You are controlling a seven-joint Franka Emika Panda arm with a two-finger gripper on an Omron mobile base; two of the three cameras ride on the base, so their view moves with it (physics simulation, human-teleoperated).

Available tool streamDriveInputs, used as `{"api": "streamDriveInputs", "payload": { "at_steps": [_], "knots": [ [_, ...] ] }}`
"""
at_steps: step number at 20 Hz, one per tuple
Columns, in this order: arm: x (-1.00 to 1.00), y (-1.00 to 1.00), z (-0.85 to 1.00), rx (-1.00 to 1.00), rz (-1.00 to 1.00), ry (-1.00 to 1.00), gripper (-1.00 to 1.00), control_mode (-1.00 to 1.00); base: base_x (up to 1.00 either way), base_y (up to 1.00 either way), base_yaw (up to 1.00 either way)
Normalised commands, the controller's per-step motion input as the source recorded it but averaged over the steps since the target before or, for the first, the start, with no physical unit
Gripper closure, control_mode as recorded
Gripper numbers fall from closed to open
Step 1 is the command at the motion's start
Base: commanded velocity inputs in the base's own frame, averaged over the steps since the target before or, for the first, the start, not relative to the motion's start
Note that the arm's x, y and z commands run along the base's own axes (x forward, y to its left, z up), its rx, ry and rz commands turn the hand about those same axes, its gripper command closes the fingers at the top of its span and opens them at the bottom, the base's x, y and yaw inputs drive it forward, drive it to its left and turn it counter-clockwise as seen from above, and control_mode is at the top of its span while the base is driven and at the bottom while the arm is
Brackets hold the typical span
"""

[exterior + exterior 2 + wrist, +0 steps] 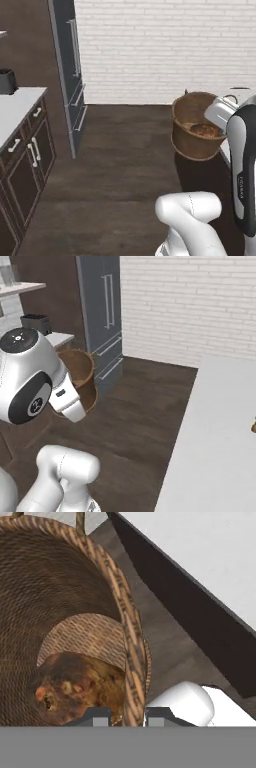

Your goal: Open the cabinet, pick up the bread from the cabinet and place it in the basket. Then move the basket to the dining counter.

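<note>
The claw (126, 714) is closed on the rim of the basket (55, 607): in the hand view its 2 dark tips stand one on each side of the woven wall, one inside and one outside. The bread (77, 687) lies on the basket's floor, against the wall nearest the claw. In the left base view the basket (192, 131) hangs tilted above the dark wood floor (125, 165), with the bread (202, 130) visible inside. The white-topped dining bench (220, 441) stands well apart to the robot's right, and its dark side (200, 612) runs near the basket in the hand view
</note>
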Motion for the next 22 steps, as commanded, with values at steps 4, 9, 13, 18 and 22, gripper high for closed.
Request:
{"api": "streamDriveInputs", "payload": {
  "at_steps": [4, 9, 13, 18, 22],
  "knots": [
    [0.00, 0.00, 0.00, 0.00, 0.00, 0.00, 1.00, 1.00, 0.00, 0.00, -0.91],
    [0.00, 0.00, 0.00, 0.00, 0.00, 0.00, 1.00, 1.00, 0.00, 0.00, -1.00],
    [0.00, 0.00, 0.00, 0.00, 0.00, 0.00, 1.00, 1.00, 0.00, 0.01, -1.00],
    [0.00, 0.00, 0.00, 0.00, 0.00, 0.00, 1.00, 1.00, 0.06, 0.06, -0.96],
    [0.00, 0.00, 0.00, 0.00, 0.00, 0.00, 1.00, 1.00, 0.39, 0.00, -0.72]
  ]
}}
